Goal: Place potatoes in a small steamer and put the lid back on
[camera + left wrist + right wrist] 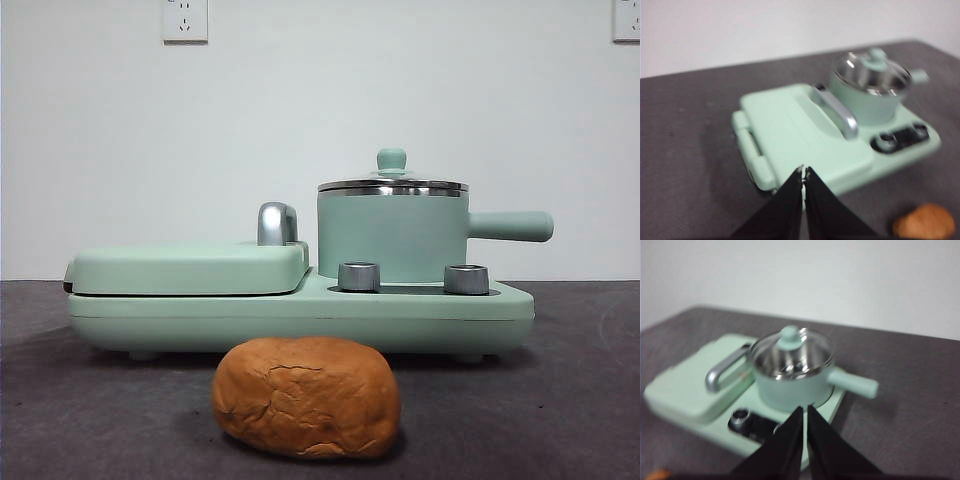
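1. In the front view, the small mint-green cylindrical steamer pot with a shiny steel rim and a straight side handle stood on the mint-green cooker base. The round clear glass lid with a steel rim and a mint-green knob was on the pot. The flat mint-green griddle cover with a chrome handle lay closed beside the pot, on the side away from the pot's handle. The large orange-brown bread roll with a cracked crust lay on the dark table, in front of the base and nearer the camera than the pot. No arm was in this view.

2. In the left wrist view, the left gripper hung high, over the table in front of the griddle cover, its two black jaws pressed together and holding nothing. The bread roll was in front of the base, apart from it.

3. In the right wrist view, the right gripper was also raised, on the pot's front side, its jaws closed together on nothing. The lid's knob showed clearly, though the picture was blurred.

4. I judged that the task was not yet begun, so the lid should come off first. To do it well, the jaws should open, come straight down over the knob, close on its neck, and lift vertically, so that the rim does not drag the light pot. The lid should be put down well apart from the bread roll.
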Controlling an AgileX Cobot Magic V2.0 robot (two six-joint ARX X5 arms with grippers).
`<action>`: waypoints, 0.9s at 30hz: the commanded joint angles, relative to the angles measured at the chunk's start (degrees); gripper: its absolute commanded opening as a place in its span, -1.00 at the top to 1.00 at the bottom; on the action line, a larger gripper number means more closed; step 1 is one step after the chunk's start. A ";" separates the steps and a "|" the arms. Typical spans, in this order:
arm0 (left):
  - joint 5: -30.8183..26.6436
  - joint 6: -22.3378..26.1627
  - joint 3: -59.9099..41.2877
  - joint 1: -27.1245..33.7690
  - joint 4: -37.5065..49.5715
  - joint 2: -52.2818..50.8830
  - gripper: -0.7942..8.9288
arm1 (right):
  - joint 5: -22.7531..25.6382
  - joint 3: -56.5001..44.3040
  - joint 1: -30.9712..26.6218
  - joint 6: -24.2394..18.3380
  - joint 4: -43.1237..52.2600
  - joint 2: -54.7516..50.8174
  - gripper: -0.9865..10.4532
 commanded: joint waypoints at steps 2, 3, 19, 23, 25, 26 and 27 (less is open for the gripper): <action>0.87 9.05 3.06 -1.36 -2.12 3.98 0.82 | -1.46 1.05 1.33 -8.74 -1.07 2.60 0.81; 0.85 10.01 3.58 -1.88 -2.43 5.25 0.82 | -1.44 1.11 1.79 -9.05 -1.18 3.37 0.81; 0.96 13.09 8.87 -11.21 4.79 23.80 0.82 | 3.10 1.22 9.16 -13.25 -0.74 18.25 0.81; 2.38 13.66 8.87 -12.55 9.75 25.90 0.82 | 3.08 1.22 11.06 -14.93 -0.63 20.59 0.77; 2.45 13.66 8.87 -13.03 11.98 26.40 0.74 | 3.34 1.22 11.69 -15.45 -0.28 21.16 0.56; 2.45 13.62 8.87 -13.20 12.87 26.51 0.62 | 4.00 1.22 11.85 -15.37 -0.11 21.20 0.47; 2.45 13.57 8.87 -13.42 13.86 26.60 0.41 | 5.11 1.25 12.09 -15.17 0.13 21.20 0.37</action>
